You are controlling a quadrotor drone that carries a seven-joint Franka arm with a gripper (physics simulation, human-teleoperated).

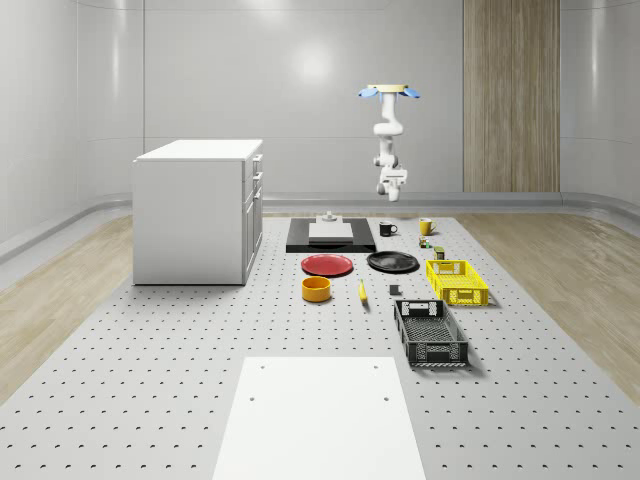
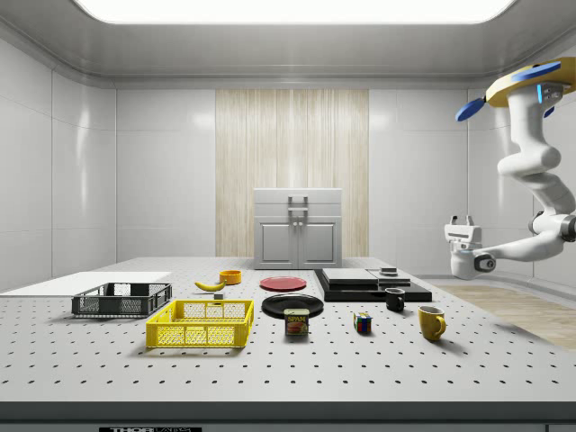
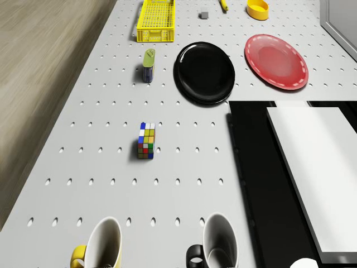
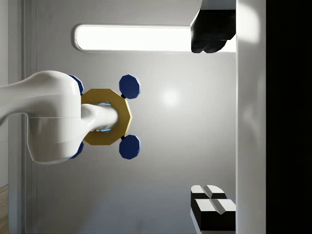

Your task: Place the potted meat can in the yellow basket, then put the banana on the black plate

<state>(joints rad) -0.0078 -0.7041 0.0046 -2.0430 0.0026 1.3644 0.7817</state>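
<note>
Hovering beyond the table's far end, the drone (image 1: 391,92) holds its fingers (image 4: 213,204) apart, one cut off.

Simulated lab, perforated optical-bench table (image 1: 150,370), bare grey panelled walls (image 1: 300,90), white cabinet (image 1: 195,210)

Bright even ceiling light (image 2: 288,9), soft shadows, wall glare
</note>
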